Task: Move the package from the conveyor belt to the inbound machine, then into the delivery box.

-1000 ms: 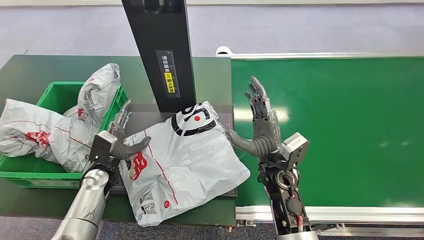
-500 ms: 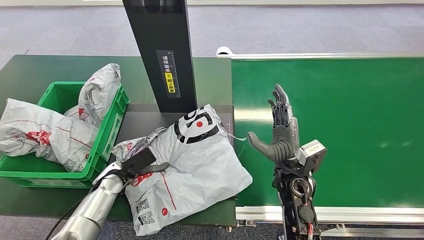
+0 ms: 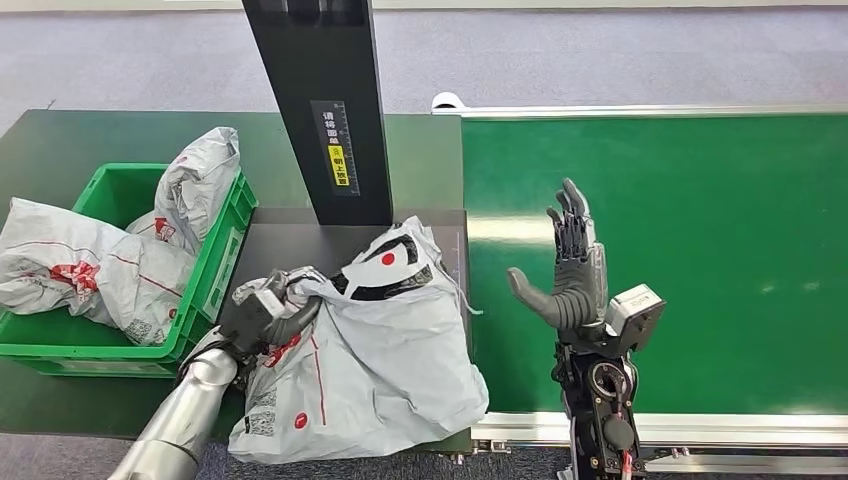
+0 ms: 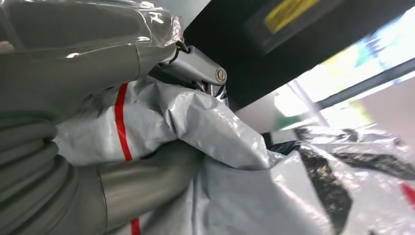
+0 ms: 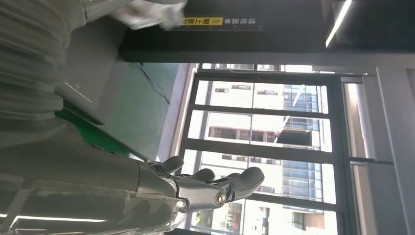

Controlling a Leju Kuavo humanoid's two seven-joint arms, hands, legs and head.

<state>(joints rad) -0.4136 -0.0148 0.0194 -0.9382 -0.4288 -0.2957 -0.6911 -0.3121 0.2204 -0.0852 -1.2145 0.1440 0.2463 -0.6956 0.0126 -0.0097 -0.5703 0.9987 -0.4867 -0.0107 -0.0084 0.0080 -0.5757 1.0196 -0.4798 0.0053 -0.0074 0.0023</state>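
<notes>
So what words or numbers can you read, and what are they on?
Black post: a yellow and white label with Chinese writing, too small to read.
Package held by the left hand: red and black marks, small codes, unreadable.
Bags in the green box: red print, unreadable.

The package (image 3: 370,340) is a thin grey plastic bag, crinkled and slightly glossy, with creases that catch the light where the left hand (image 3: 262,315) bunches it — the hand itself looks like matt grey plastic with a small shiny metal pin. The conveyor belt (image 3: 700,250) is smooth green rubber-like sheet with a soft sheen, edged in bright brushed metal, and the crate (image 3: 215,265) is hard green moulded plastic. The black column (image 3: 320,100) is smooth and matt — the right hand (image 3: 570,275) has dull grey plastic covers.
</notes>
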